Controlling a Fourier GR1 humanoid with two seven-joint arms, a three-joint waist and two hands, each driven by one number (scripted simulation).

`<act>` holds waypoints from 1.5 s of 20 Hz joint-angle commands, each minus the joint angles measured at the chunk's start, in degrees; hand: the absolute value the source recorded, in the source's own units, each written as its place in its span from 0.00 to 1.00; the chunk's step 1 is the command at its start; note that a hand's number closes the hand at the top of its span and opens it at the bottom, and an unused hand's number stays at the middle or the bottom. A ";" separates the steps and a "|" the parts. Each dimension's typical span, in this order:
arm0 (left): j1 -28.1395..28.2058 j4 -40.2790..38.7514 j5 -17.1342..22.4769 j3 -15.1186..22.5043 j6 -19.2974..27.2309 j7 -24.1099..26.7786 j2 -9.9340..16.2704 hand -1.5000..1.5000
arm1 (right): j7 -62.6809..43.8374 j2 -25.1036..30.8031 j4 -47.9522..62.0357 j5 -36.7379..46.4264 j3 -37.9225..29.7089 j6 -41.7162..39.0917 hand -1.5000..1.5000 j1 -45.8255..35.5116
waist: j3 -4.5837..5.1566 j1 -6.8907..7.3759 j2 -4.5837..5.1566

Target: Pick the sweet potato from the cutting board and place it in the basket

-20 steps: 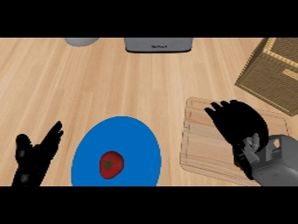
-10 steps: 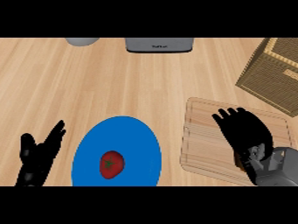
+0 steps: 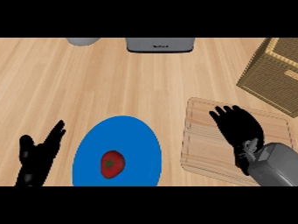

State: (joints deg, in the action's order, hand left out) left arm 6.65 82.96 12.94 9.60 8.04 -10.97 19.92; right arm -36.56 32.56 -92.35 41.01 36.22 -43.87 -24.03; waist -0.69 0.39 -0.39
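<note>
The right hand (image 3: 238, 127) lies over the wooden cutting board (image 3: 202, 131), palm down, its fingers spread and fairly straight, reaching toward the board's far left part; its grey forearm (image 3: 280, 164) comes in from the lower right corner. No sweet potato can be seen on the bare parts of the board, and whether one sits under the hand cannot be told, since the hand covers the middle of the board. The wicker basket (image 3: 283, 74) stands on the pale wooden surface (image 3: 80, 87) at the upper right, just beyond the board's far right corner. To the left of the board lies a blue plate (image 3: 135, 144) with a red tomato (image 3: 112, 164) on its lower part. The left hand (image 3: 38, 157) rests open near the lower left edge, beside the plate, fingers pointing up. At the far edge of the surface stand a grey appliance (image 3: 161, 44) and, left of it, a grey rounded object (image 3: 83, 41), both cut off by the view.
</note>
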 commanded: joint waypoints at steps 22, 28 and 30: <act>2.81 0.89 -2.22 -2.92 -2.88 -5.13 -1.41 0.50 | 11.56 3.87 4.50 13.12 -2.00 5.74 0.00 9.93 | 0.68 -0.44 0.31; -0.06 -0.60 -3.51 -3.00 -1.76 -5.95 -3.62 0.50 | 15.39 -2.23 14.34 19.11 2.66 9.42 1.00 5.30 | 0.66 0.19 0.51; 1.73 1.32 -4.47 -1.84 -1.25 -6.06 -4.37 0.50 | 20.02 2.97 13.19 20.03 2.41 11.46 1.00 6.77 | 0.65 -0.01 0.42</act>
State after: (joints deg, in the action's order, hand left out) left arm 6.75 84.00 9.62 6.01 5.44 -13.64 17.20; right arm -22.68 32.19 -81.29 58.29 36.50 -36.11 -18.45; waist -0.41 0.39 -0.60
